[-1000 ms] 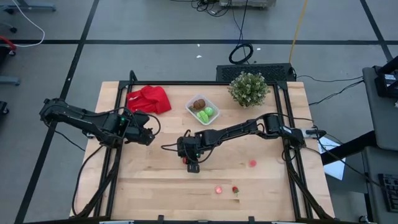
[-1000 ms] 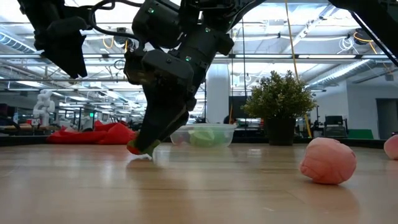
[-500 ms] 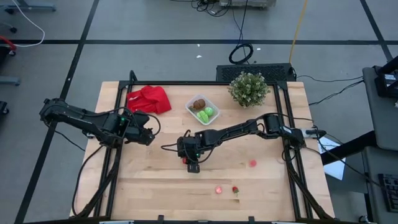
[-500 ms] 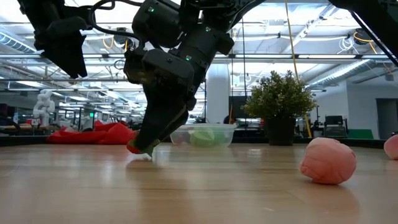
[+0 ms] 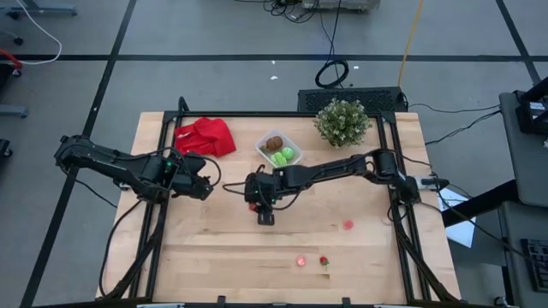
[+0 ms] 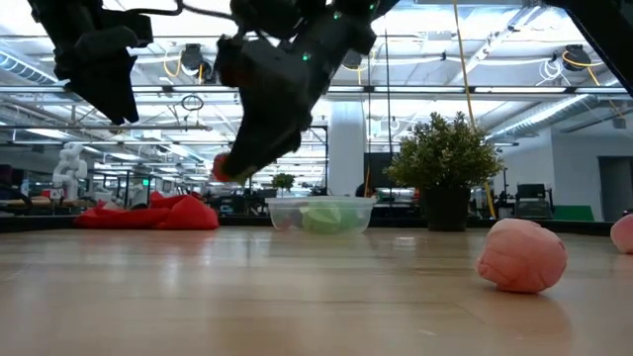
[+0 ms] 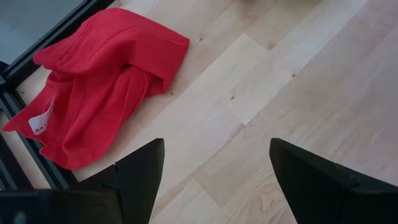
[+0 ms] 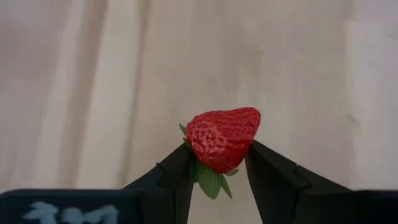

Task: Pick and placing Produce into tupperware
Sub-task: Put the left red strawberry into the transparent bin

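Item: right gripper [image 8: 219, 163], over the middle of the surface [image 5: 214, 248], lifted clear of it in the low view; jaws clamped on a red strawberry [image 8: 222, 138] with its green leaf cap showing between them; the same strawberry shows as a small red spot at the gripper's tip [image 6: 224, 165].

Item: left gripper [image 7: 214, 168], waiting near the red cloth [image 5: 204, 136] on the left side of the surface; jaws apart, nothing between them.

Item: tupperware [image 5: 279, 150], clear, standing between the red cloth and the potted plant [image 5: 342, 121], toward the far edge; it holds a brown piece [image 5: 274, 143] and green pieces [image 5: 282, 156].

Item: produce not yet collected; a pink piece [image 5: 348, 225] right of centre; a pink-red piece [image 5: 301, 260] and a small red piece [image 5: 324, 260] near the front edge, just beside each other.

Step in hand, as judged: carrying the strawberry, grasp made and lift done, release not yet made.

Next move, as judged: bring the right gripper over the tupperware's open top, which lies near and slightly to the far right of it; lower somewhat; part the jaws above a free spot so the strawberry drops inside the rim; three pieces remain afterwards.
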